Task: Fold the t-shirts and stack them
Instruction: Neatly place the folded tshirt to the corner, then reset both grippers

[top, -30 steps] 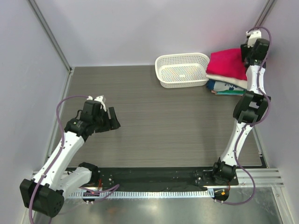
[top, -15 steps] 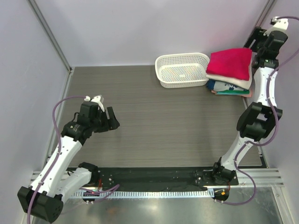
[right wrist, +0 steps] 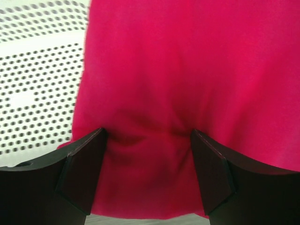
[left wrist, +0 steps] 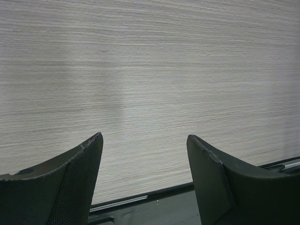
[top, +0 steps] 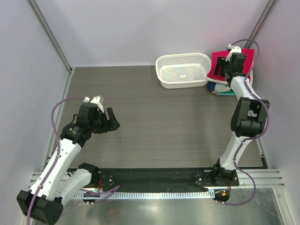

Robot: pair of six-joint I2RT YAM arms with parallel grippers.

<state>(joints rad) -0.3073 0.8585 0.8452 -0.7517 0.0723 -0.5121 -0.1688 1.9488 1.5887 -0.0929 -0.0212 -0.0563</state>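
The folded crimson-red t-shirt (top: 247, 54) lies on top of the stack in the far right corner. The edges of the lower shirts, one teal and white printed (top: 220, 89), show under it. My right gripper (top: 223, 72) is open, with both fingertips pressed down on the red shirt's near-left part. In the right wrist view the red shirt (right wrist: 187, 70) fills most of the frame and dimples at each tip of the right gripper (right wrist: 147, 135). My left gripper (top: 113, 121) is open and empty above bare table on the left, as the left wrist view (left wrist: 144, 138) also shows.
The white perforated basket (top: 183, 70) stands just left of the stack, and its wall shows in the right wrist view (right wrist: 37, 70). The enclosure walls close in behind and to the right of the stack. The dark base rail (left wrist: 140, 199) runs along the table's near edge.
My right arm has swung from high in the far right corner down and left onto the red shirt. My left arm has barely moved.
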